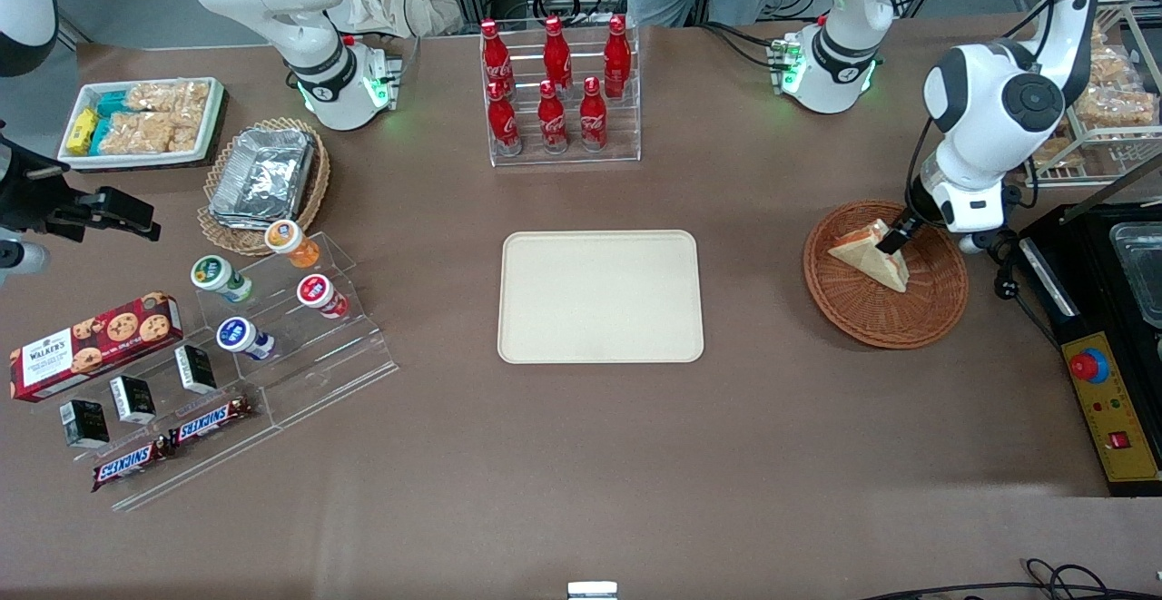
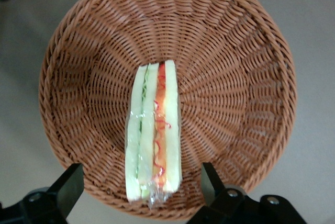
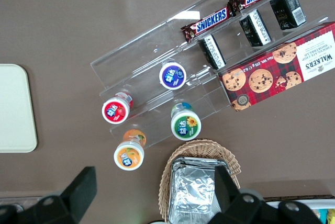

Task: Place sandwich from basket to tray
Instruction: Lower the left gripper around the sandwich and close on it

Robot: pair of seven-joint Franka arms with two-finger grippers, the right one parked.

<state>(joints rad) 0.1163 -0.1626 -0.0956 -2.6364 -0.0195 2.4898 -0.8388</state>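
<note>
The sandwich [image 1: 870, 255], a wrapped white-bread wedge with orange-red filling, lies in the round reddish-brown wicker basket [image 1: 885, 335] toward the working arm's end of the table. My left gripper [image 1: 894, 239] hangs well above the basket, at the sandwich's end farther from the front camera. In the left wrist view the gripper [image 2: 140, 185] is open. Its black fingers [image 2: 68, 187] stand wide on either side of the sandwich [image 2: 154, 130] without touching it, above the basket [image 2: 235, 77]. The cream-beige tray [image 1: 599, 296] lies bare at the table's middle.
A rack of red cola bottles [image 1: 556, 92] stands farther back than the tray. A black control box [image 1: 1103, 382] and a wire rack of snacks [image 1: 1103, 110] sit close beside the basket. A tan basket with a foil container [image 1: 263, 178] and acrylic snack stands [image 1: 272, 337] lie toward the parked arm's end.
</note>
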